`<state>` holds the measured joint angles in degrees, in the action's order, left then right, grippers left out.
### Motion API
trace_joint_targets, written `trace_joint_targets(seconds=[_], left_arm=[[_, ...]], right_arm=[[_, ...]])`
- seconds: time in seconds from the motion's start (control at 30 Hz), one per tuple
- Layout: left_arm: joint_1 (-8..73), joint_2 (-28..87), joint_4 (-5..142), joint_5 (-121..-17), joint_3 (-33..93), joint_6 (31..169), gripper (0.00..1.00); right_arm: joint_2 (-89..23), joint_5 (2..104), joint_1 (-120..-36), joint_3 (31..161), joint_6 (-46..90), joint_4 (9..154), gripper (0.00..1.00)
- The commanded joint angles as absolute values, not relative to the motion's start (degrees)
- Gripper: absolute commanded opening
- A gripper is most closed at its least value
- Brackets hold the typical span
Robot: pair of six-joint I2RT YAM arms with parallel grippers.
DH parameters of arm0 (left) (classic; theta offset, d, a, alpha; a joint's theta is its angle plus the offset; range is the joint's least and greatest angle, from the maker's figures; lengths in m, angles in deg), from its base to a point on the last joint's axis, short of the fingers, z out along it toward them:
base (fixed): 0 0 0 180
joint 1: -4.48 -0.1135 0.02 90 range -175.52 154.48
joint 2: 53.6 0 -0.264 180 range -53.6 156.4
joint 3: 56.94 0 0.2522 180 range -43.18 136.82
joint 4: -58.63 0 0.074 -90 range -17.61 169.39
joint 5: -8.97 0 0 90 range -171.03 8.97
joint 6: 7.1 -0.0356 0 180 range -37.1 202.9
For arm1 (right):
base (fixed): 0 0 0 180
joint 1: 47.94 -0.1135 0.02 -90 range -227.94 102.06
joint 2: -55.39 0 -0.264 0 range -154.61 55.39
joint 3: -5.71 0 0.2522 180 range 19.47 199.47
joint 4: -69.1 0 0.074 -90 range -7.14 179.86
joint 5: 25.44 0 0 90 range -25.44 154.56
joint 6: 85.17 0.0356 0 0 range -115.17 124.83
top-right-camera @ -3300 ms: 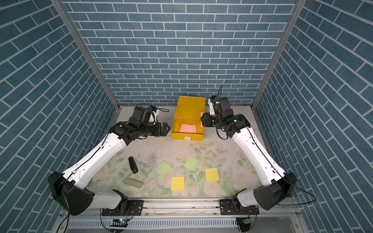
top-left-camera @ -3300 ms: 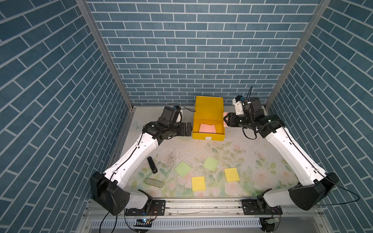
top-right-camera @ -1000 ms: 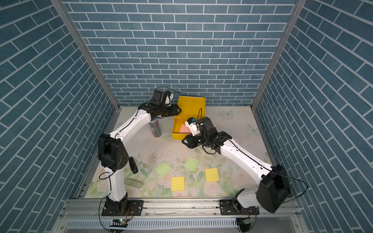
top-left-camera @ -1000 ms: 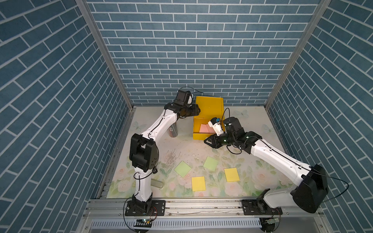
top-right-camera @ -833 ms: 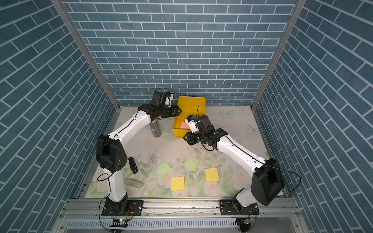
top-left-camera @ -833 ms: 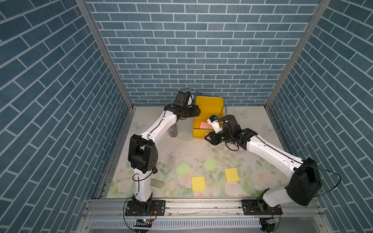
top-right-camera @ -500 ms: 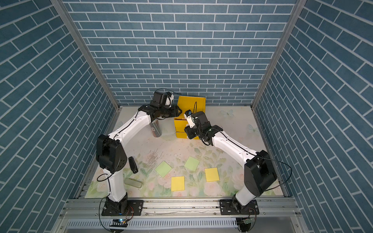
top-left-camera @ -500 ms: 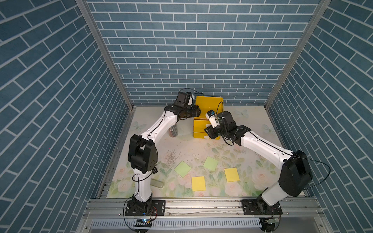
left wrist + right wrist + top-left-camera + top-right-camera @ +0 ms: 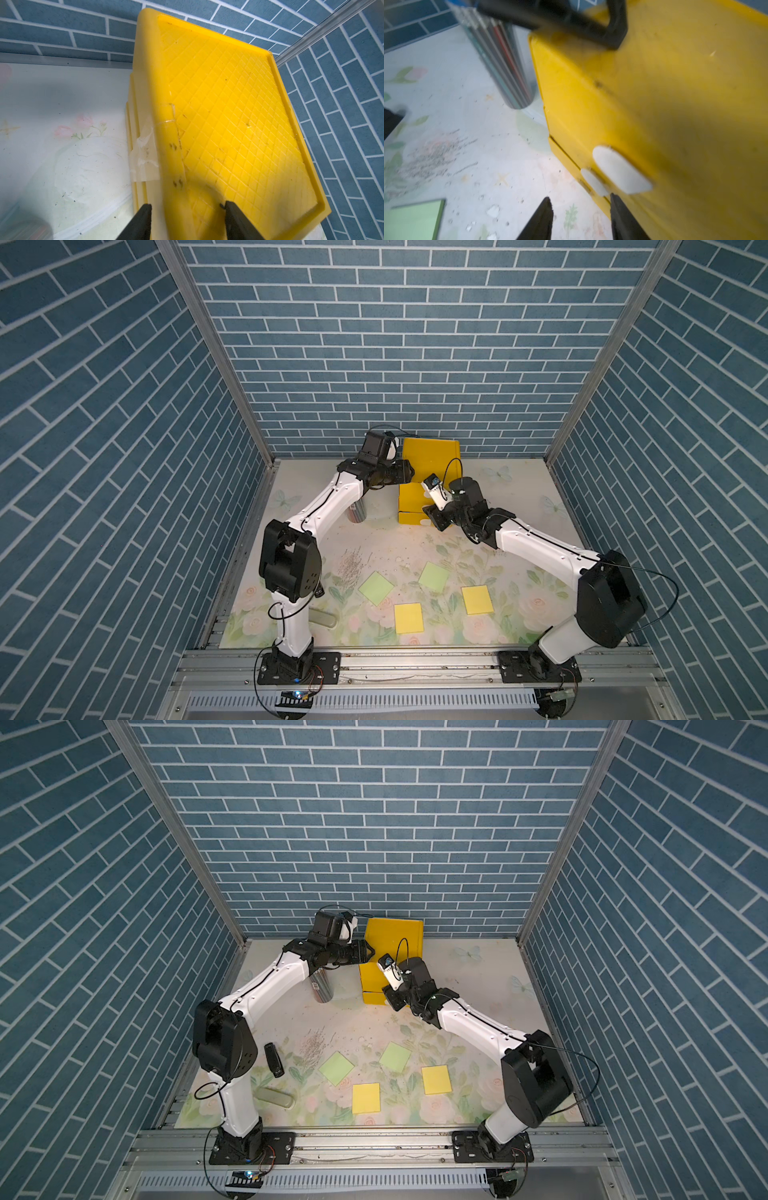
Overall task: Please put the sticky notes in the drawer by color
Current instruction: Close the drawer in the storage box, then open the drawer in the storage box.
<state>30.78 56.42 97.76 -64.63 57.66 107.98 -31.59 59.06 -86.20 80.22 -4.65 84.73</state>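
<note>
drawer: placed at tabletop rear, all drawers pushed in | left end effector: open around the drawer top edge | right end effector: narrow, nothing held, beside lowest handle | sticky notes: two green, two yellow seen near front

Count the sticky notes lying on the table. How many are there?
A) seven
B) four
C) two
B: in a top view, two green sticky notes and two yellow sticky notes lie on the flowered table, in front of the yellow drawer.
</note>
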Motion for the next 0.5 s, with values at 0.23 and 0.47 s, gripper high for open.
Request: trace_joint_targets(seconds=[0.23,0.47], left_arm=[[31.4,54.0,99.9,-64.8,53.7,108.5,0.61],[31.4,54.3,99.3,-65.0,53.6,108.4,0.62]], right_arm=[[-17.3,45.6,-82.2,62.0,-39.0,67.8,0.77],[-25.3,43.3,-80.7,69.1,-42.3,73.0,0.73]])
